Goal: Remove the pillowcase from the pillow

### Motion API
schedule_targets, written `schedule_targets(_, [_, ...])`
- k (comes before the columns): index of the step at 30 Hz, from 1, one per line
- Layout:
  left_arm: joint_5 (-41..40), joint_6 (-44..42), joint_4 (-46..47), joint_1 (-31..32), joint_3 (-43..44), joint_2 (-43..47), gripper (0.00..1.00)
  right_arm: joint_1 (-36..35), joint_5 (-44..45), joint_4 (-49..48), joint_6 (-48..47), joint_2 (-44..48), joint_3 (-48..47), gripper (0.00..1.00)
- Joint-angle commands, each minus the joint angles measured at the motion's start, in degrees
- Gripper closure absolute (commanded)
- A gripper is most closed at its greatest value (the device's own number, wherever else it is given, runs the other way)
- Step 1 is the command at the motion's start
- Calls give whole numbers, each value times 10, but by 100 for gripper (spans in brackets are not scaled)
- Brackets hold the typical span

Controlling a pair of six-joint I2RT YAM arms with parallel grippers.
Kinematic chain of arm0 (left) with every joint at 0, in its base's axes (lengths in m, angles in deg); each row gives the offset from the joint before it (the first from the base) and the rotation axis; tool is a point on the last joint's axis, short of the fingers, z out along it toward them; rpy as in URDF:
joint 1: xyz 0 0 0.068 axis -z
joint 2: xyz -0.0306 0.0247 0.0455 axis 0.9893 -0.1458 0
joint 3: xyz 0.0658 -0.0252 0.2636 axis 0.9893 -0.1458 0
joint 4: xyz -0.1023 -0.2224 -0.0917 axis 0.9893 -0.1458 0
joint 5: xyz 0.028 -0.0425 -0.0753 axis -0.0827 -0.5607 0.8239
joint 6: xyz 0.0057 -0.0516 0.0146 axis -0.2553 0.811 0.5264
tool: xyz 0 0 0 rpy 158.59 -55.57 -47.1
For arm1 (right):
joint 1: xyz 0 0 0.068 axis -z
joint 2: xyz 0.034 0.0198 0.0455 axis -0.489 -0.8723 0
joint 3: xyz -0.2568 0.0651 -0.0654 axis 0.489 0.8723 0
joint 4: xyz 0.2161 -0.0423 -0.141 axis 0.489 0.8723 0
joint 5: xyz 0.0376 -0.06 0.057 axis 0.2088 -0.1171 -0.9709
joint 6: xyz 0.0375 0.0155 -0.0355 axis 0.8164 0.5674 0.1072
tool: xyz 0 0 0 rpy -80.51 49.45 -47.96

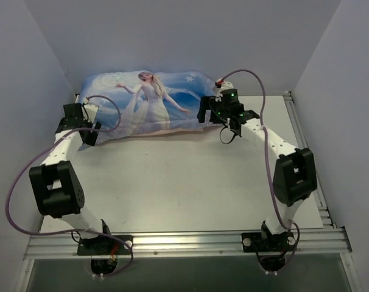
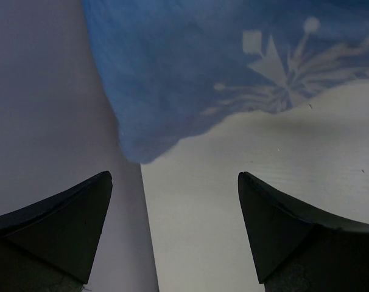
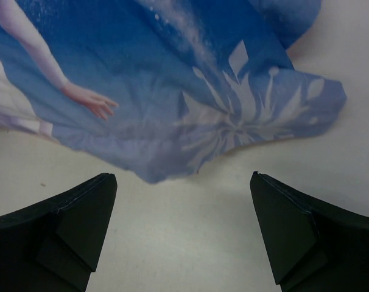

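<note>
The blue pillowcase, printed with a pale-haired woman and snowflakes, lies plump against the back wall; the white pillow inside it is hidden. My left gripper sits at its near left corner, open and empty; in the left wrist view the blue corner lies just beyond the gripper. My right gripper is at the near right corner, open and empty; in the right wrist view a loose blue edge lies just ahead of the gripper.
White table with grey walls on the left, back and right. A metal rail runs along the right edge and another along the front. The left wall stands close beside my left gripper.
</note>
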Motion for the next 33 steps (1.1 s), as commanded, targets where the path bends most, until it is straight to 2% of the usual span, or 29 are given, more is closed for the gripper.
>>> schedule_targets(1, [-66, -12, 44, 6, 121, -111, 6, 2, -30, 11, -24, -114, -99, 2])
schedule_targets(2, [-97, -11, 31, 12, 151, -180, 6, 2, -30, 14, -24, -142, -125, 2])
schedule_targets(4, [-170, -12, 6, 29, 201, -241, 6, 2, -28, 38, -15, -216, -194, 3])
schedule_targets(6, [-200, -14, 26, 37, 229, -291, 6, 2, -32, 50, -2, -284, -237, 4])
schedule_targets(7, [-192, -19, 37, 36, 229, -297, 6, 1, -35, 67, 1, -304, -278, 10])
schedule_targets(9, [-180, -23, 41, 37, 236, -313, 6, 1, -49, 76, 8, -341, -301, 21])
schedule_targets(10, [-180, -22, 37, 39, 241, -318, 6, 1, -52, 68, 14, -342, -299, 36])
schedule_targets(11, [-173, -25, 35, 40, 243, -325, 9, 2, -53, 58, 17, -341, -291, 45])
schedule_targets(12, [-166, -28, 31, 40, 247, -328, 24, 2, -53, 49, 19, -330, -281, 52])
schedule_targets(13, [-168, -28, 31, 42, 248, -330, 43, 2, -49, 32, 22, -323, -261, 73])
schedule_targets(14, [-162, -26, 32, 42, 246, -329, 89, 3, -48, 28, 23, -305, -254, 83])
schedule_targets(15, [-158, -21, 34, 38, 242, -324, 98, 3, -48, 26, 23, -295, -247, 99])
schedule_targets(18, [-149, -8, 74, 35, 207, -297, 98, 1, -64, 35, 18, -244, -233, 100])
schedule_targets(22, [-116, 26, 100, 26, 158, -190, 98, -25, -83, 42, -5, -135, -203, 100])
schedule_targets(24, [-87, 40, 65, 20, 155, -141, 98, -43, -71, 63, -17, -59, -198, 100])
schedule_targets(28, [-63, 47, -1, 5, 150, 43, 98, -110, -25, 130, -47, 48, -232, 100])
schedule_targets(31, [-62, 30, -50, -2, 168, 157, 98, -150, -13, 171, -31, 135, -263, 100])
schedule_targets(33, [-62, 24, -81, -7, 194, 201, 98, -177, -11, 186, 0, 169, -273, 100])
